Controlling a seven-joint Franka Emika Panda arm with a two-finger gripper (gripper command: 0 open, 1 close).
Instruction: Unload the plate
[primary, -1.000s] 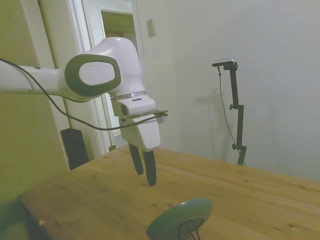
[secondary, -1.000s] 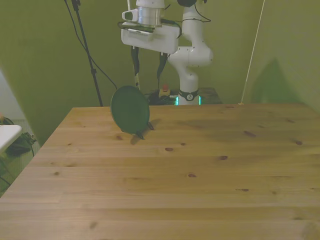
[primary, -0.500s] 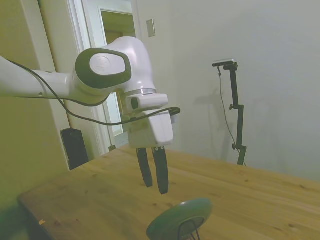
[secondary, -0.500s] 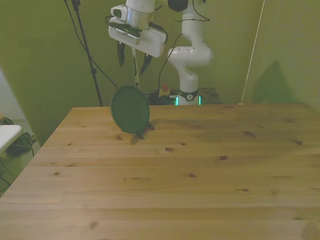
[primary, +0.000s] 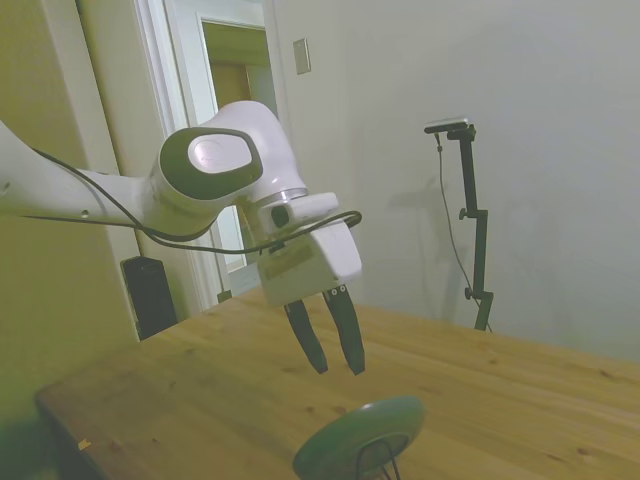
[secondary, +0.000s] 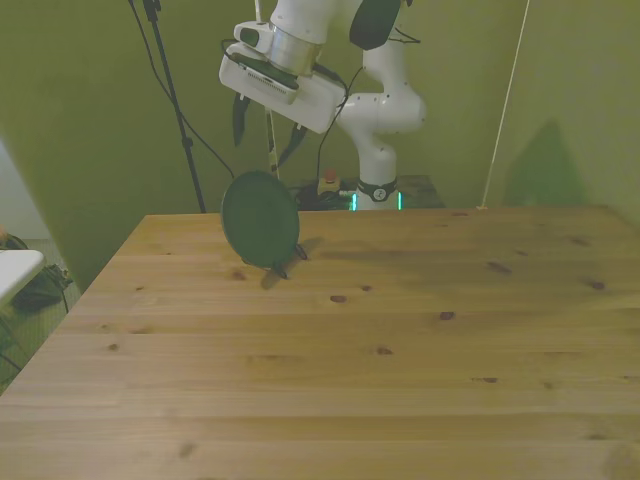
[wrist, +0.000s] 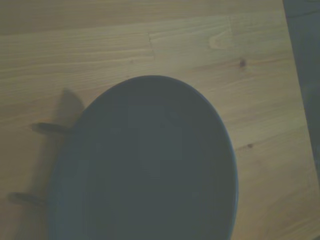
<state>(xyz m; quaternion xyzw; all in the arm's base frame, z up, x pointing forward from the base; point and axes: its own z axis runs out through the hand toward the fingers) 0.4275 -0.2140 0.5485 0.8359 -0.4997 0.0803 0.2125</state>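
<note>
The plate (secondary: 260, 219) stands on edge in a wire rack (secondary: 283, 264) near the table's (secondary: 400, 340) far corner, face toward the front camera; the gripper (secondary: 264, 132) hangs above, fingers apart, empty.

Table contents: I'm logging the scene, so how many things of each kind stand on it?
Dark green plate: 1
Black wire rack propping the plate on edge: 1
Total: 2
</note>
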